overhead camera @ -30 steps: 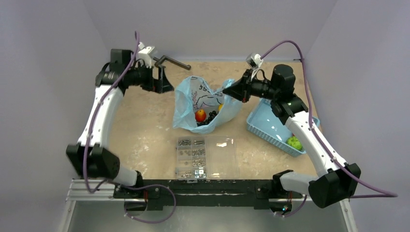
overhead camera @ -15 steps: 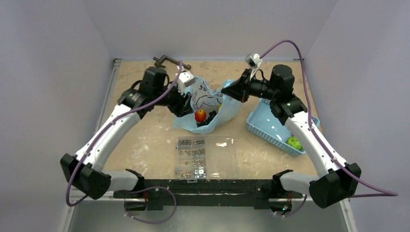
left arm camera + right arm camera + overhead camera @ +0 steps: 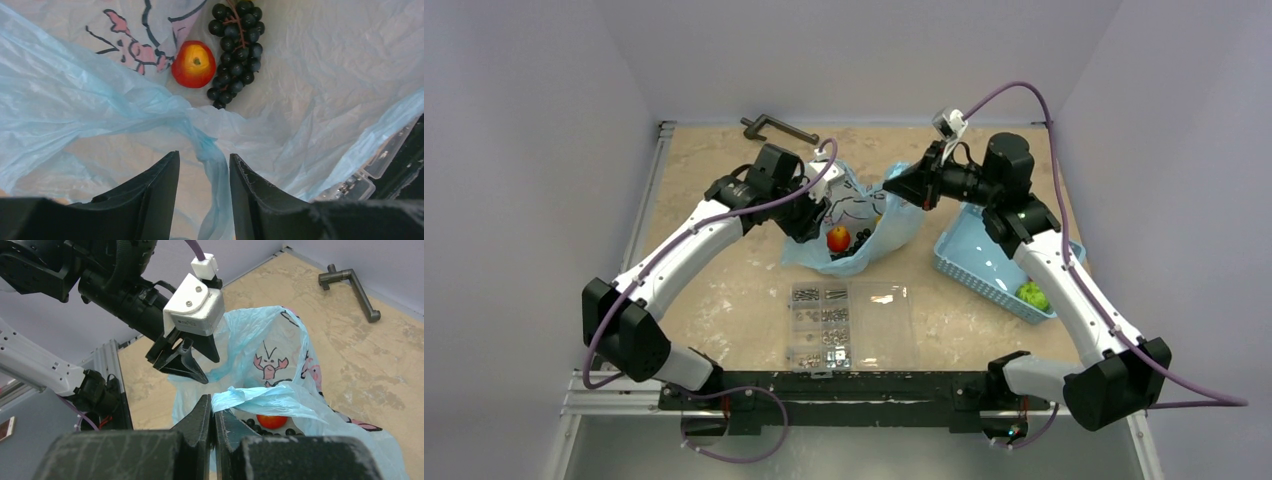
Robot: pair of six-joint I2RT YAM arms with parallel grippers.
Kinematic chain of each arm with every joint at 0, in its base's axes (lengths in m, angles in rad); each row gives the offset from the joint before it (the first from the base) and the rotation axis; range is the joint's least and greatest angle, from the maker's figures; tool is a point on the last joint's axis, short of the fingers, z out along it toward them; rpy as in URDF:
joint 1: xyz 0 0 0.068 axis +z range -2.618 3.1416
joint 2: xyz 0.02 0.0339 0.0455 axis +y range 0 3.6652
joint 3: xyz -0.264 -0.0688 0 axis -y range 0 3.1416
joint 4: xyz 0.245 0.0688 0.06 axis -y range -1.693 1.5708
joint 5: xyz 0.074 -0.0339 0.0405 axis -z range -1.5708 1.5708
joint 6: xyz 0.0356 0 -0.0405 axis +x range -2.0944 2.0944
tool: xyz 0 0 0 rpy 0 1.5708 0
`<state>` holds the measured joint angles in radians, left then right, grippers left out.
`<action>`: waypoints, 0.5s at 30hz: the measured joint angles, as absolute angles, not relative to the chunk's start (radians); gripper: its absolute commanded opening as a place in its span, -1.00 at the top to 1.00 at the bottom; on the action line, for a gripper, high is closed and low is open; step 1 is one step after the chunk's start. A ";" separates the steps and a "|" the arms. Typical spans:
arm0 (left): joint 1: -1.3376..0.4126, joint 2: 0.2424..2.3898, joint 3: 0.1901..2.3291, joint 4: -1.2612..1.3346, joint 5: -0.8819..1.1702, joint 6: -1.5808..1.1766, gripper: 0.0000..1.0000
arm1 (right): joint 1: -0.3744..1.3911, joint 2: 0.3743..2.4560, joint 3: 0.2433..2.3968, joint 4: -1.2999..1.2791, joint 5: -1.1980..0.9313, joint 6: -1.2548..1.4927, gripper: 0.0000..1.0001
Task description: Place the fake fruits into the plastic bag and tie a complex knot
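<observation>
The light-blue plastic bag [image 3: 816, 250] lies open mid-table. Inside it are a red fruit [image 3: 194, 64] and a dark grape bunch [image 3: 237, 45], which the top view shows as the red fruit [image 3: 838, 238] beside the grapes [image 3: 859, 246]. My left gripper [image 3: 202, 156] is over the bag's left rim. Its jaws stand apart, with a twisted strand of the bag [image 3: 212, 160] running loosely between them. My right gripper [image 3: 212, 402] is shut on the bag's right edge [image 3: 260, 395] and holds it up. A green fruit [image 3: 1031, 295] sits in the blue basket.
The blue slotted basket [image 3: 969, 275] stands at the right, under my right forearm. A clear screw box [image 3: 849, 325] lies just in front of the bag. A dark metal clamp [image 3: 779, 128] rests at the back edge.
My left arm has swung in from the back left to the bag's left rim, and its jaws have narrowed around a strand of plastic. The right arm has not moved.
</observation>
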<state>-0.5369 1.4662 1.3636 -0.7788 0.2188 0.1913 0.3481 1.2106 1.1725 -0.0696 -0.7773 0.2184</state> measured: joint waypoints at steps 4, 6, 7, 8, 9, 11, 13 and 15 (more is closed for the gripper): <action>-0.536 1.464 1.347 -0.764 0.273 0.168 0.09 | 0.348 1.211 1.183 -0.075 -0.769 0.216 1.00; -0.533 1.459 1.336 -0.751 0.292 0.158 0.09 | 0.348 1.211 1.186 -0.075 -0.768 0.216 1.00; -0.532 1.456 1.332 -0.743 0.302 0.150 0.26 | 0.348 1.211 1.187 -0.077 -0.768 0.216 1.00; -0.529 1.455 1.330 -0.738 0.311 0.140 0.52 | 0.348 1.211 1.189 -0.081 -0.768 0.215 1.00; -0.527 1.455 1.330 -0.735 0.316 0.134 0.79 | 0.348 1.211 1.189 -0.084 -0.768 0.214 1.00; -0.519 1.458 1.330 -0.725 0.333 0.119 1.00 | 0.348 1.211 1.191 -0.094 -0.768 0.206 1.00; -0.509 1.465 1.331 -0.722 0.350 0.116 1.00 | 0.348 1.211 1.194 -0.108 -0.766 0.197 1.00; -0.488 1.473 1.335 -0.727 0.386 0.116 1.00 | 0.348 1.211 1.205 -0.124 -0.754 0.186 1.00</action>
<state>-0.4885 1.4734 1.3350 -0.7265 0.3859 0.1158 0.3481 1.2106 1.2045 -0.1238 -0.7540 0.1856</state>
